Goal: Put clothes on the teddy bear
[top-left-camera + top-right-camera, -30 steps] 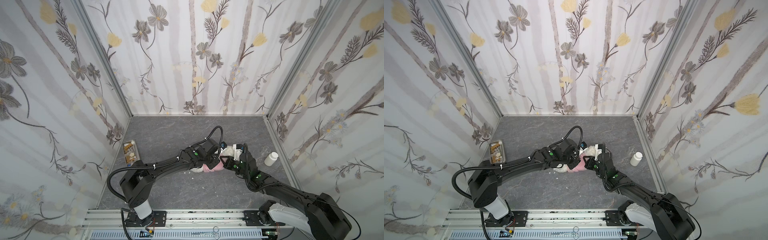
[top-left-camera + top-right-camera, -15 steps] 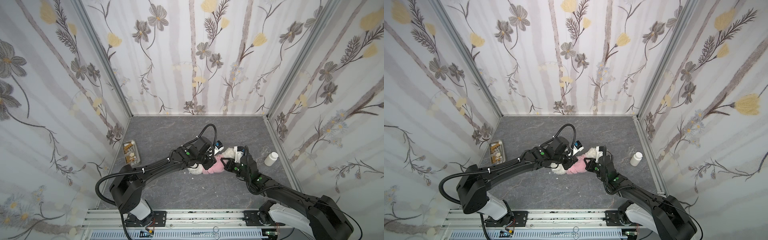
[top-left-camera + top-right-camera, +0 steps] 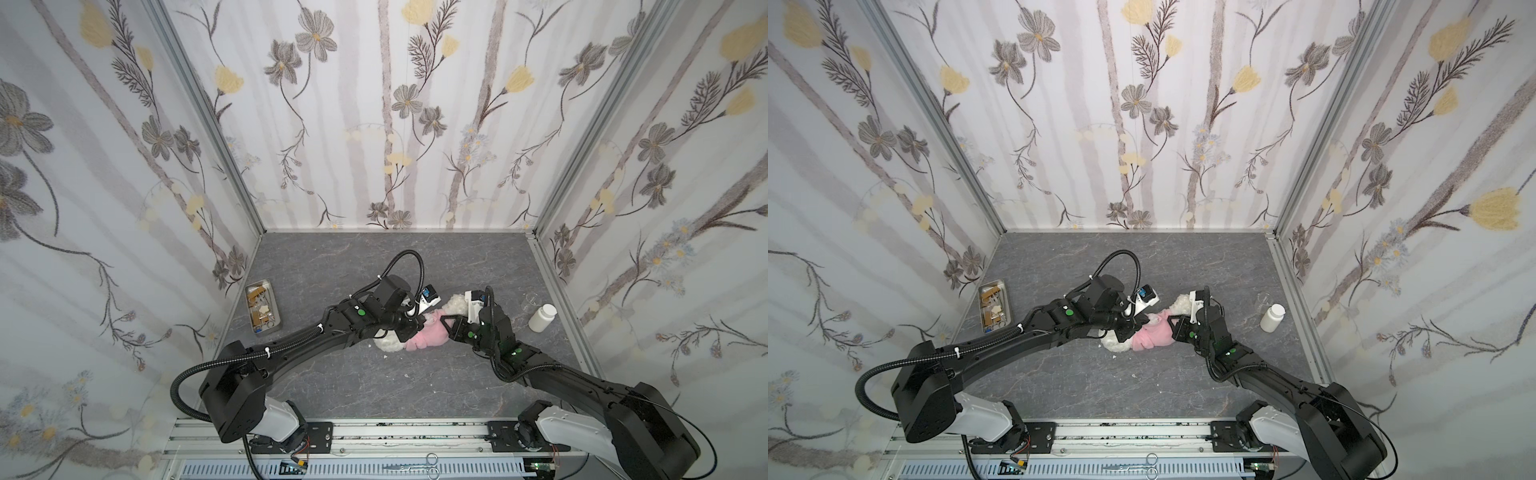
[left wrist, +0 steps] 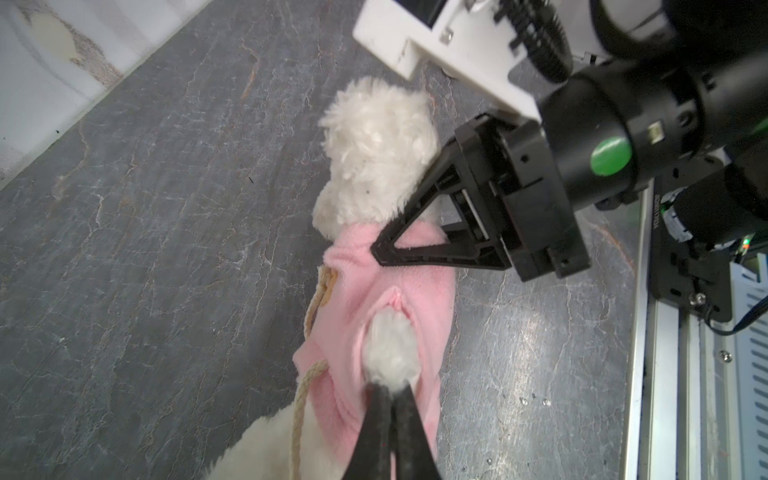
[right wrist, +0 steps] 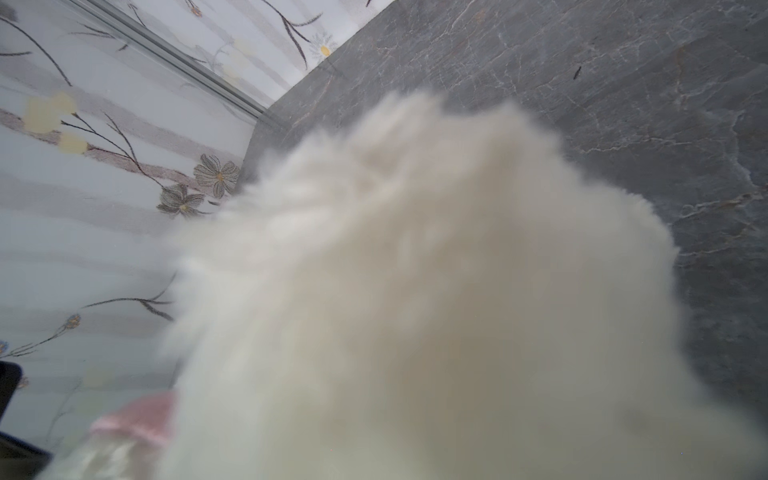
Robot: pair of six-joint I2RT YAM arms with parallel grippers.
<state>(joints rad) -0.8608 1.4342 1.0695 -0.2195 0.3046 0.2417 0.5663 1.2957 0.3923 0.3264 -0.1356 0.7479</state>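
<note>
One each: bear (image 3: 457, 302), hoodie (image 3: 428, 337), bottle (image 3: 542, 318), tray (image 3: 276, 309)

Top views overhead, wrist views close on teddy bear (image 4: 376, 153)

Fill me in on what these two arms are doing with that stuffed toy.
Two robot arms are dressing a white teddy bear lying on the grey table. The pink hoodie is already over its body. The left gripper has its jaws shut on a paw poking out of a sleeve; the right gripper sits at the hoodie's collar, beside the head.
</note>
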